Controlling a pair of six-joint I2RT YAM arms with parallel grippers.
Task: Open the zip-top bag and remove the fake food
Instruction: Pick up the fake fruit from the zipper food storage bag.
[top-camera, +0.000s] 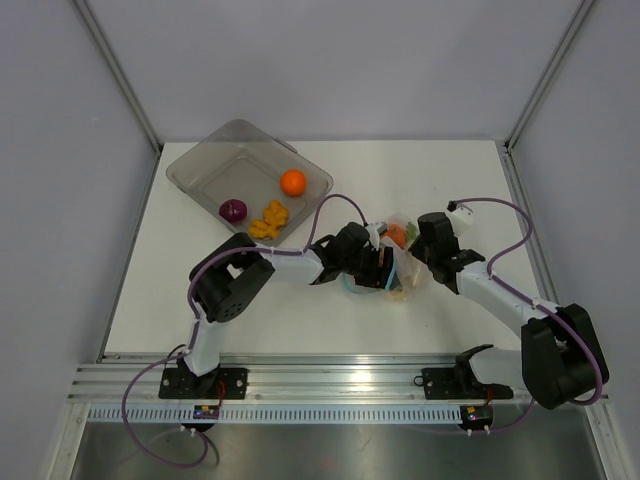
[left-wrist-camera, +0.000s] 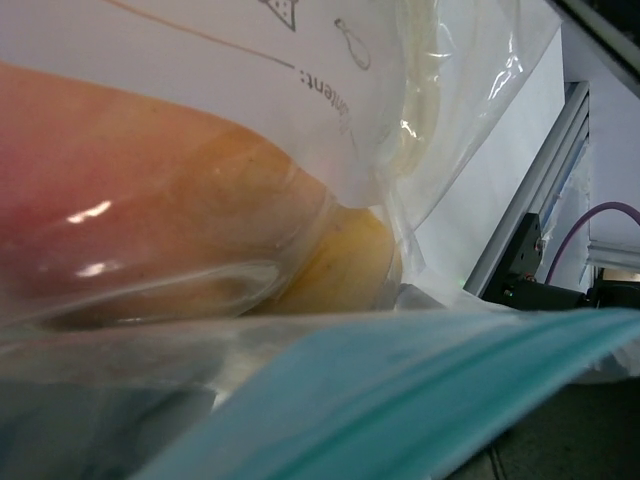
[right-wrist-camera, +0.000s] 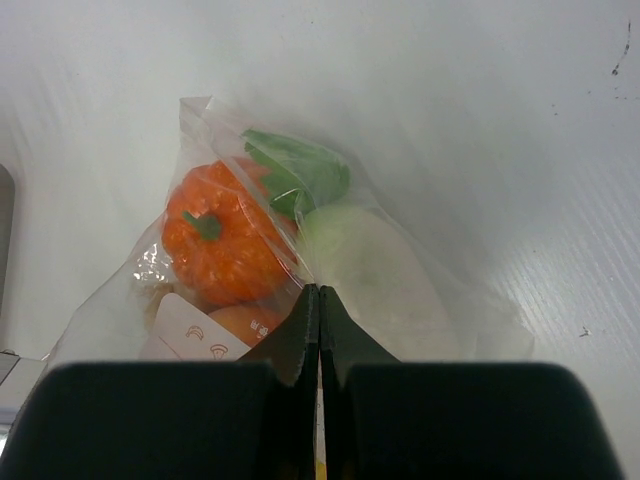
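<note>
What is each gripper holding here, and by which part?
Right gripper pinches the zip-top bag by its clear film; left gripper's hold cannot be told.

The blurred zip-top bag (left-wrist-camera: 420, 385) (wrist view) hides the left hand (top-camera: 383, 268).

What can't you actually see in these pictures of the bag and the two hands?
- Left hand open or shut: top view too small; in the left wrist view the zip-top bag fills the frame, hiding its fingers.
- Zip open or closed: the blue zip strip is blurred and cut off by the bottom edge.
- How much fake food remains: the right hand covers the bag's lower part in its view.
</note>
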